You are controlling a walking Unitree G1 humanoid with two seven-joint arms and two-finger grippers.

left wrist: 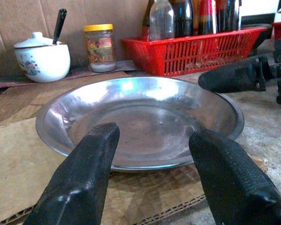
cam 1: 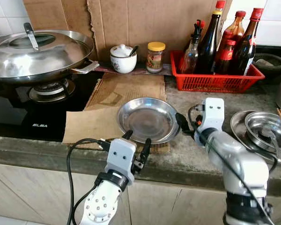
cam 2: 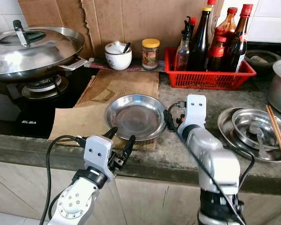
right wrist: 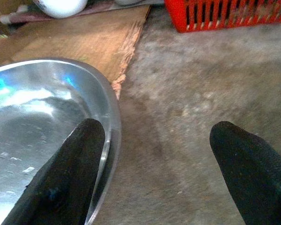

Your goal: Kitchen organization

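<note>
So the shallow steel plate (cam 1: 148,119) sits on a sheet of cardboard (cam 1: 103,112) on the table (cam 1: 196,154), pretty much dead centre. Left pincer (cam 1: 136,144) hangs at the plate's near rim, fingers spread wide and holding nothing. Right pincer (right wrist: 154,164) is at the plate's right edge, also wide, one finger (right wrist: 65,178) over the rim and the other over bare table. Behind the plate there's a red basket (cam 1: 215,79) of sauce bottles, with a yellow-lidded jar (cam 1: 155,56) and a white sugar pot (cam 1: 122,58) beside it.
</note>
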